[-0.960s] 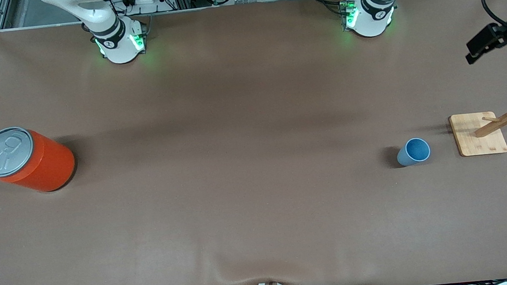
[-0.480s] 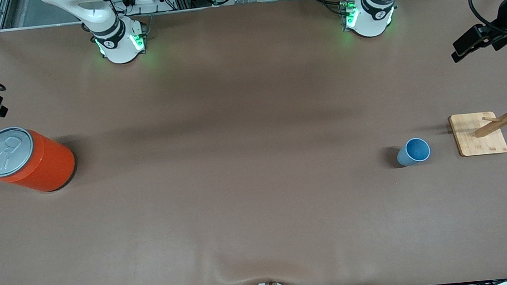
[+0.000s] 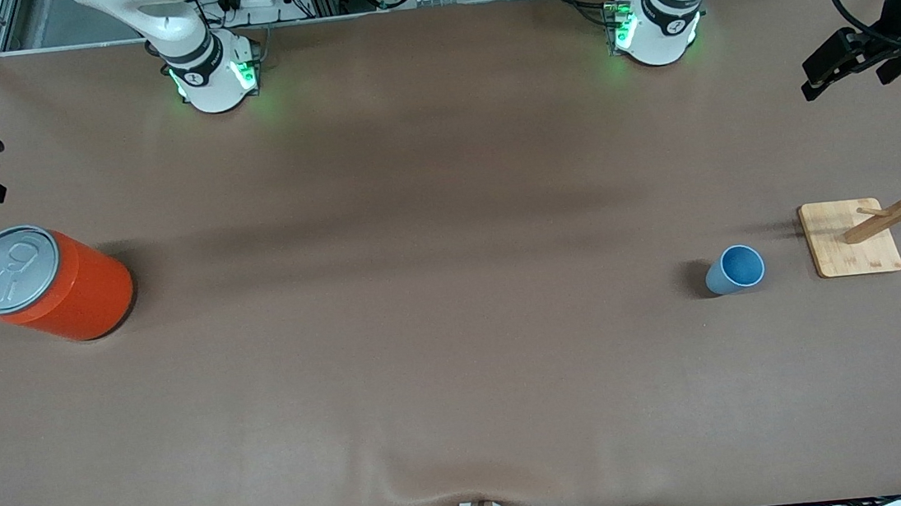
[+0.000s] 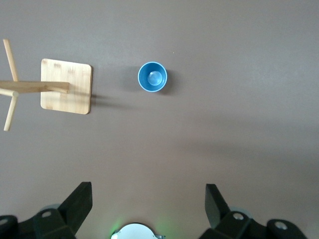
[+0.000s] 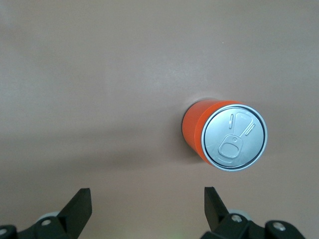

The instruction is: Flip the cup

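The left gripper [image 4: 148,206] is hanging high over the table [image 3: 425,330] with its fingers spread wide, and bare cloth is lying under it all the way to the cup [image 4: 152,76]. The cup is standing upright, mouth up, with open room on every side. The rack [image 4: 66,86] is standing just beside it toward the left arm's end, its pegs sticking out, narrowing that side. The right gripper [image 5: 147,206], fingers also wide apart, is hanging over bare cloth with only the can [image 5: 227,135] standing near it.
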`<state>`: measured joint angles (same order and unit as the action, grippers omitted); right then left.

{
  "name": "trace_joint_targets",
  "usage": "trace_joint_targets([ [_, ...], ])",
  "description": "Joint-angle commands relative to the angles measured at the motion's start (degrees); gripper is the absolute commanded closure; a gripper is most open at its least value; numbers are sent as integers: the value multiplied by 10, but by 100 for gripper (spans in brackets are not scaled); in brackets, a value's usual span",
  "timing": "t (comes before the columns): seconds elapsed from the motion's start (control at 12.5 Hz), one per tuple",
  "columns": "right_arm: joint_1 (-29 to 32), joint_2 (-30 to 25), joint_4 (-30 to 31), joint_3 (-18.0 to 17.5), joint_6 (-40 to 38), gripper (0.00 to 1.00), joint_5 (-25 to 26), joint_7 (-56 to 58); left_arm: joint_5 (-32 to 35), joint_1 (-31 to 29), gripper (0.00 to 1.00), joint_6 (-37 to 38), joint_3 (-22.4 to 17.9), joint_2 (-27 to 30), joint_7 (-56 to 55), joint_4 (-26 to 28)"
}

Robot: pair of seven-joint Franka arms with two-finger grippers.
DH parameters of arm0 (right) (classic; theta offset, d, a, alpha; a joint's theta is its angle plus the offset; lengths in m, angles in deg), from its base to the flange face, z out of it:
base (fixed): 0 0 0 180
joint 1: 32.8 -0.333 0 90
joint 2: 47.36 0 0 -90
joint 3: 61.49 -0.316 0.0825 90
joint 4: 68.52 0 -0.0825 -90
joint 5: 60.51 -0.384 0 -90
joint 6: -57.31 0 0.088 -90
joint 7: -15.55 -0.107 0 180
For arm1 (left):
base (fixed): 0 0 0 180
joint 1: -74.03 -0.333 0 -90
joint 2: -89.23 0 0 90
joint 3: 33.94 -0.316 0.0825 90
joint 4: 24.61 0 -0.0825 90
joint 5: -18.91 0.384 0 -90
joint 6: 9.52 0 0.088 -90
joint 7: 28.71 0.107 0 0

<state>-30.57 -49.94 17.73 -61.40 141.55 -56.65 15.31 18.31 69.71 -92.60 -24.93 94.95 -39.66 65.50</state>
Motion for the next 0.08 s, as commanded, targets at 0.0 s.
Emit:
trace_joint_targets([
  [0.0,13,-9,8,-4,0,0,-29,13,12,-3,0,-5,3,3,13,-3],
])
